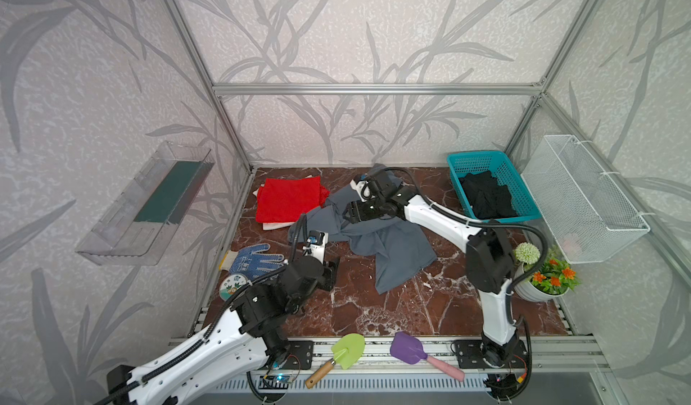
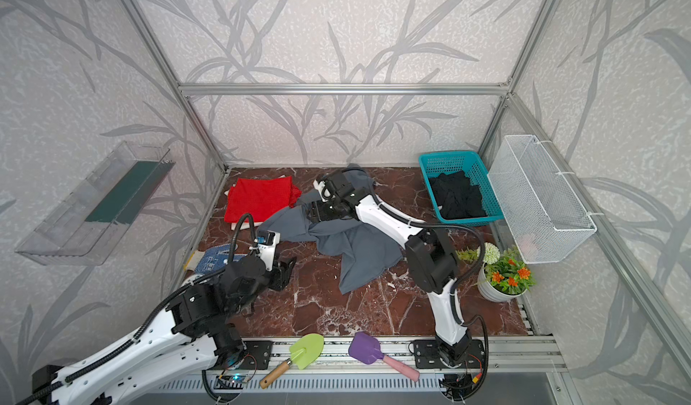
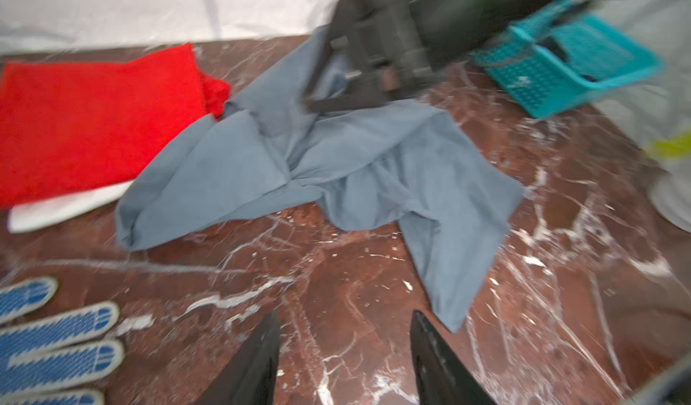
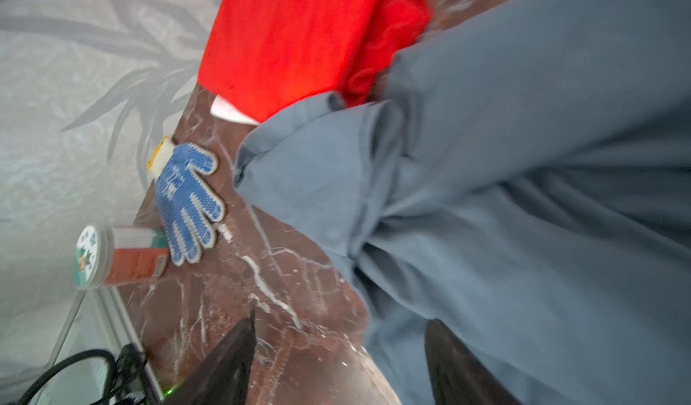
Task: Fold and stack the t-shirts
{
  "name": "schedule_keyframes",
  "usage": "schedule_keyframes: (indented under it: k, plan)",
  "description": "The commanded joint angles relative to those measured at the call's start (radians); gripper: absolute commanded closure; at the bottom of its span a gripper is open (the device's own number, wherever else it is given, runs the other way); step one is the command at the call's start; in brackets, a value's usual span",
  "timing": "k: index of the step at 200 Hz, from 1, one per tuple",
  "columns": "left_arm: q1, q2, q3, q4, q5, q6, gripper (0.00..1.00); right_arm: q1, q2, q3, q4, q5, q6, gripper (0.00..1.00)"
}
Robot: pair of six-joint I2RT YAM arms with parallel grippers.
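Two empty, parted grippers: right gripper [image 4: 342, 321] over crumpled grey t-shirt [image 1: 396, 250] overlapping red t-shirt [image 1: 288, 197]; left gripper [image 3: 346, 317] near glove [image 1: 254, 259]

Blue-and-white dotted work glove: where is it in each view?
Top view: blue-and-white dotted work glove, left edge of the red marble table, beside the left arm.
Top view: same spot, partly hidden by that arm.
Left wrist: only its fingertips, at the frame edge.
Right wrist: whole glove, between the lying can and the slate grey-blue t-shirt.
Shared landmark: folded bright red t-shirt, in all four.
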Motion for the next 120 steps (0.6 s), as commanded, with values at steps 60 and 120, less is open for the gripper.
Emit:
schedule_keyframes:
  k: [60, 120]
  plan:
    - [0.407, 0.611, 0.27, -0.026, 0.222, -0.004, 0.52, -0.006, -0.615, -0.723, 0.064, 0.144, 0.093, 0.36]
    - [0.426, 1.009, 0.547, -0.021, 0.271, 0.086, 0.61, 0.127, -0.591, -0.835, 0.096, 0.15, 0.161, 0.4]
